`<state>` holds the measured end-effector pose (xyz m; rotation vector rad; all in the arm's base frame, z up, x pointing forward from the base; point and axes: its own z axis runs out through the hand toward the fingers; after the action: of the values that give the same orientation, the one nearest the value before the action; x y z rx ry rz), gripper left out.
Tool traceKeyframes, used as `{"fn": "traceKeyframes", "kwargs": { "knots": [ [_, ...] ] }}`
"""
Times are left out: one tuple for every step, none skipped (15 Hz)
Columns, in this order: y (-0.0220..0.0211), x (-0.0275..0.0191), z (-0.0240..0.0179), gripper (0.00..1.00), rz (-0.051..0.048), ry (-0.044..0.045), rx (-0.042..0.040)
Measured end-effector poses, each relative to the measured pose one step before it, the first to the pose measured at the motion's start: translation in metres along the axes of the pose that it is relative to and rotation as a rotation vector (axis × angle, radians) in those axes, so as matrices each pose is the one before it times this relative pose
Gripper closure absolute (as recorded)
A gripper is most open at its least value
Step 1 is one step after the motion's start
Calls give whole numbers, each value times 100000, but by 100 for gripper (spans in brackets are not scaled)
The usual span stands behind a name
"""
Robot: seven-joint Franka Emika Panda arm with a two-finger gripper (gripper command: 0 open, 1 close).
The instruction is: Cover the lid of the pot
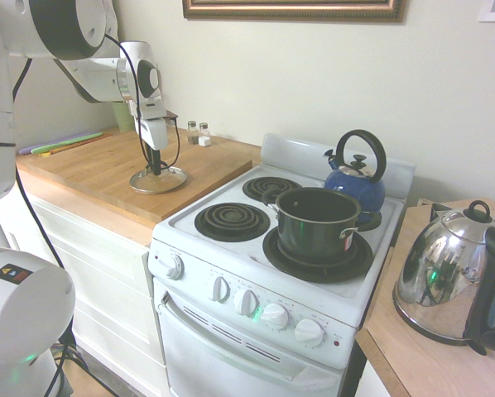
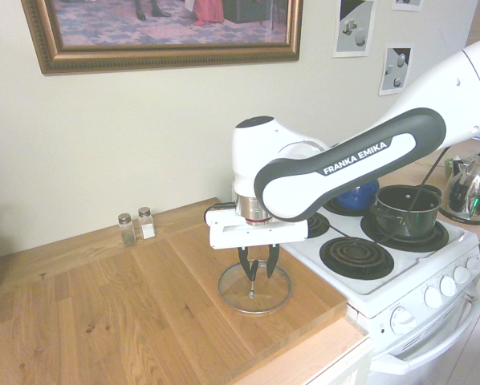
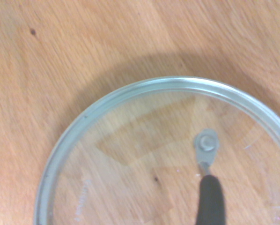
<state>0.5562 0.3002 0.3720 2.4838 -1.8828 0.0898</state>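
White stove (image 1: 256, 273) with four coil burners; wooden counter (image 1: 98, 169) adjoining its side. The first exterior view alone shows two kettles: a blue kettle (image 1: 357, 184) on a rear burner and a chrome kettle (image 1: 450, 281) on a second counter beyond the stove. The second exterior view alone shows three small prints on the wall beside the framed picture (image 2: 164, 32). One pot (image 1: 317, 223), uncovered, stands on a front burner with bare stove top around it. One lid (image 2: 254, 287) lies flat on the counter near the stove-side edge, open wood on its other sides. The gripper (image 2: 258, 273) points down over the lid's centre, fingers either side of the handle (image 3: 210, 199); whether they grip it cannot be told. Two shakers (image 2: 136, 227) stand at the wall.
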Motion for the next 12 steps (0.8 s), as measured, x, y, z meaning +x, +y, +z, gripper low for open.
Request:
{"fn": "traceKeyframes", "kwargs": {
  "knots": [
    [24,-118,43,100,-167,-31,-81],
    [11,-60,41,100,-49,-57,-82],
    [-1,-6,38,100,24,-44,-77],
    [-7,19,17,100,62,-20,-29],
    [-22,46,-17,100,102,-14,35],
    [-30,47,-29,100,131,-55,52],
    [-31,43,-33,100,118,-48,62],
    [-27,98,2,100,-200,45,34],
    [-53,239,-34,100,-352,118,101],
    [-68,367,-92,100,-344,149,176],
    [-41,402,-335,100,-792,126,528],
    [54,415,-647,100,-983,111,843]
  ]
}}
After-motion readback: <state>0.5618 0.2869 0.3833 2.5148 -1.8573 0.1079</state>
